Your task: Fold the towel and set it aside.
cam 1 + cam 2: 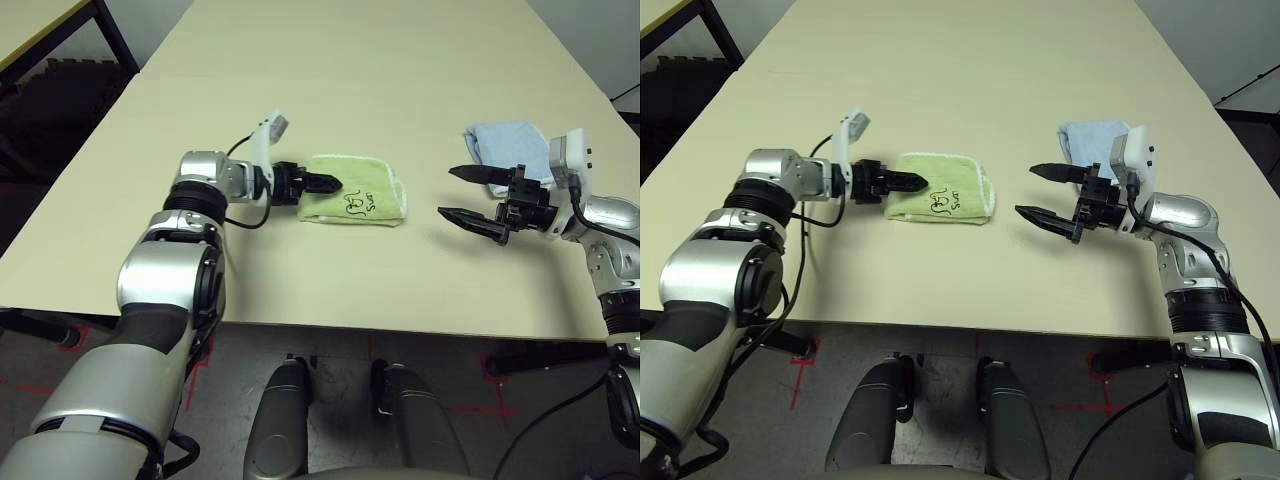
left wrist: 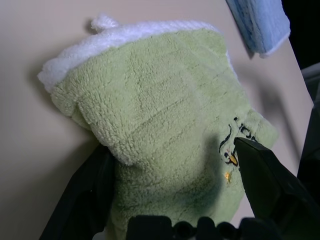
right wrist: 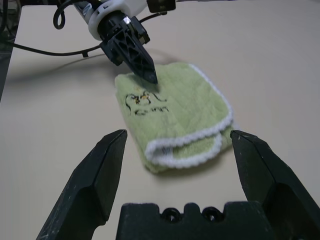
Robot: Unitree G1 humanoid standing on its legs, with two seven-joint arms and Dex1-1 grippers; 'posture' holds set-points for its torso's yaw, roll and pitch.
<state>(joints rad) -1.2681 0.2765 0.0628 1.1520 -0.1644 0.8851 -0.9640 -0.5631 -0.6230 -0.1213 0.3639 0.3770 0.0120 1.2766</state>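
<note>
A: The towel (image 1: 355, 203) lies folded mid-table; the left gripper (image 1: 318, 183) straddles its left edge, fingers spread, and the right gripper (image 1: 478, 196) waits open.

B: Risk: closing might catch 1 layer, and the fold opens.

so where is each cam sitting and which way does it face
Left eye view: on the head, looking forward and down at the table; both silver forearms show.
Right eye view: beside it, same scene, with the folded green towel mid-table.
Left wrist view: on the left wrist, looking along the open left end effector over the towel.
Right wrist view: on the right wrist, looking past the open right end effector at the towel.
Shared: both wrist views show the towel's dark embroidery; the left wrist and eye views share the blue cloth.
</note>
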